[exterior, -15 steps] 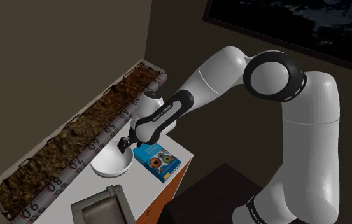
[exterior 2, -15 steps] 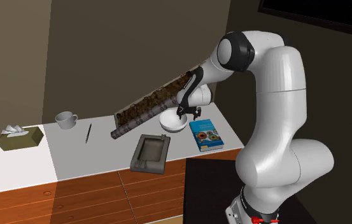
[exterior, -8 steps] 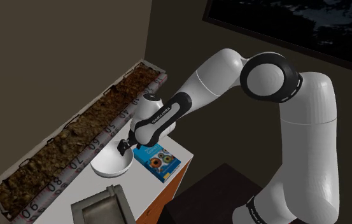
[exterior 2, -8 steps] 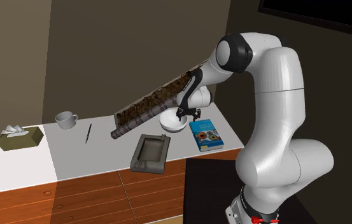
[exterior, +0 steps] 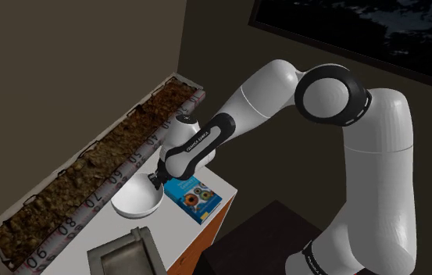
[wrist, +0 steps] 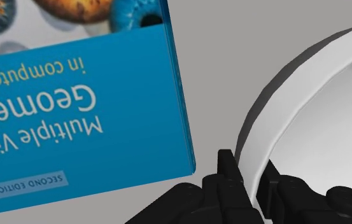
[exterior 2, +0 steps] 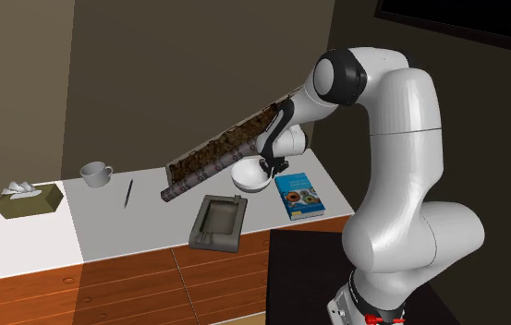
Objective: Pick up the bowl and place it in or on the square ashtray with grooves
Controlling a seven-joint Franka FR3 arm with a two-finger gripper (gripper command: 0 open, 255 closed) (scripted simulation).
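**Rim grasp on the bowl.** The hand (wrist: 249, 175) is pinching the rim of the white bowl (wrist: 321, 114), with one finger inside the wall and one outside. The bowl is sitting on the pale grey worktop (exterior 2: 142, 217) directly beneath the hand.

The bowl is looking rigid, smooth and fairly light, so it is probably slippery and liable to chip. The thin rim is the only practical place to grip it. The wall should be sitting deep between the fingers, because a bowl held at one edge will be hanging off-centre and tending to tip.

The square ashtray (exterior 2: 219, 222), dark with a raised border, is lying near the hand, beyond the bowl toward the worktop's front edge. A blue book (wrist: 79, 121) is lying just beside the hand on the other side. A long tray of brown soil (exterior: 89, 164) is running behind the hand along the dark wall. Well apart from the hand, a mug (exterior 2: 96, 173), a pen (exterior 2: 128, 193) and a tissue box (exterior 2: 30, 198) are resting on the worktop, above wooden drawer fronts (exterior 2: 152, 272).
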